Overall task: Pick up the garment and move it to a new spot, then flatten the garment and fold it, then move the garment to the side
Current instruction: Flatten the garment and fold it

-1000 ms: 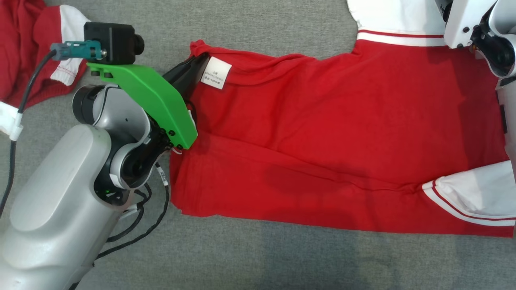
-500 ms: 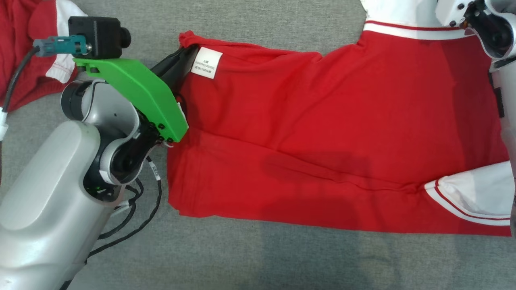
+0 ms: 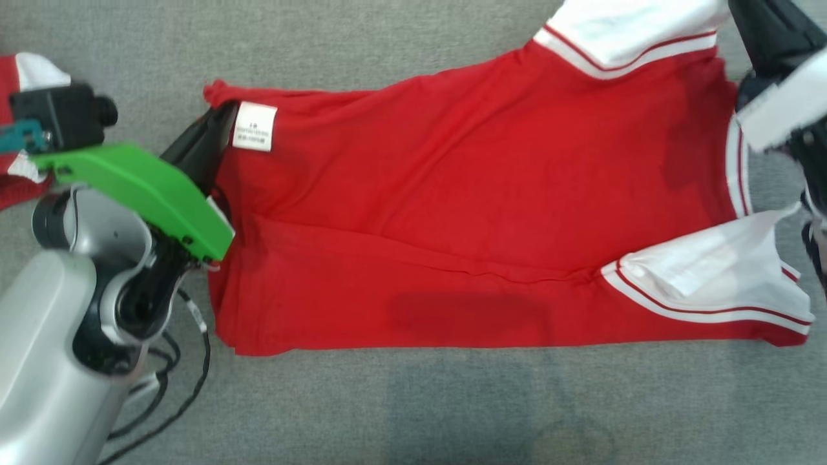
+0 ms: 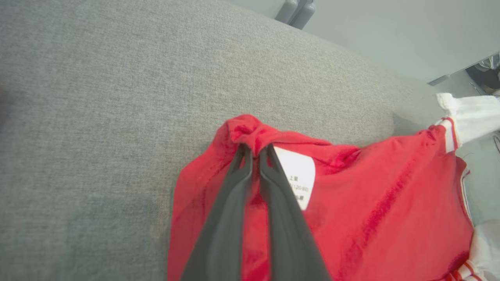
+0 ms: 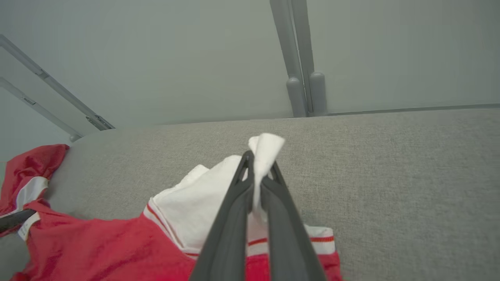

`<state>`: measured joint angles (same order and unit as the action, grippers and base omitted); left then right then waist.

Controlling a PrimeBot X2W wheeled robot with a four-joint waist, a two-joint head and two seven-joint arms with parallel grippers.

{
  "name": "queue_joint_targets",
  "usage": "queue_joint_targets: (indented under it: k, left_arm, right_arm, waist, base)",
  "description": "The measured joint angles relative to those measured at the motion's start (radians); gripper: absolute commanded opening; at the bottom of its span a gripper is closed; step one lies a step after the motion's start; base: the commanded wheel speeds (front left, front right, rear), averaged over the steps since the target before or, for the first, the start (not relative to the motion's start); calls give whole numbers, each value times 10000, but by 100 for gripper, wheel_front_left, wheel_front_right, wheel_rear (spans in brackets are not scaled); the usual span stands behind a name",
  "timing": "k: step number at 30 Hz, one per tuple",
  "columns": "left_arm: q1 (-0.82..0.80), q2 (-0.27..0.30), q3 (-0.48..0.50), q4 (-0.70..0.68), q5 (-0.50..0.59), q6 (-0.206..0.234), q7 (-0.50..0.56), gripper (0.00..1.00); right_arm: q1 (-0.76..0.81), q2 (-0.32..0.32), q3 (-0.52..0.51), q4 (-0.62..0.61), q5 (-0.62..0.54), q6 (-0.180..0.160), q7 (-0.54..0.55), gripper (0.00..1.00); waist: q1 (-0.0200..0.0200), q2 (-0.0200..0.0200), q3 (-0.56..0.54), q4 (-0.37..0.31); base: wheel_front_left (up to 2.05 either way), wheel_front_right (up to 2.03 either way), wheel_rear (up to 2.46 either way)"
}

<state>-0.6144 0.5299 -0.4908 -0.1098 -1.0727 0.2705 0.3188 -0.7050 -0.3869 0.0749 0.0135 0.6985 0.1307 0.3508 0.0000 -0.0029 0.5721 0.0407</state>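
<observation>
Grey padded surface (image 3: 413, 400) takes up most of the scene. Red garment (image 3: 452, 213) w/ white sleeves lies spread across its middle. It's mostly flat, w/ a long crease thru the lower half & one sleeve bunched at the robot's right. A 2nd red-&-white garment (image 3: 35, 70) sits at the far left edge, near the L arm.

Left gripper (image 4: 254, 150): fingers pressed together, pinching the red hem corner just beside the care label (image 3: 254, 126). Right gripper (image 5: 259, 160): fingers likewise closed, nipping a small tuft of white sleeve cloth.

Risks, as I judge them:
- R grip is on a thin tip only, so a pull to stretch or lift could slip it out & drop that end.
- Uneven pull btw the 2 arms would skew the cloth & deepen the crease.
- L arm swinging wide could snag the 2nd garment.
</observation>
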Motion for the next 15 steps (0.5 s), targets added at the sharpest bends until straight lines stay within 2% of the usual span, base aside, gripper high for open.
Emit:
queue_joint_targets:
  k: [8,11,15]
  left_arm:
    - [2268,389,598,-1262,-203,614,-934,0]
    - [3046,487,723,-1469,-221,832,-1225,0]
    - [3875,447,892,-1434,-368,909,-1693,0]
  right_arm:
    - [3704,723,-777,-2719,627,-2,186,0]
    - [4911,1074,-581,-3081,658,-2,217,0]
    - [5795,1478,-249,-3089,554,-2,-130,0]
  waist:
    - [-1,0,-598,-529]
    - [-1,0,-749,-771]
    - [-1,0,-926,-1039]
  base:
    - [0,0,0]
    - [0,0,0]
    - [0,0,0]
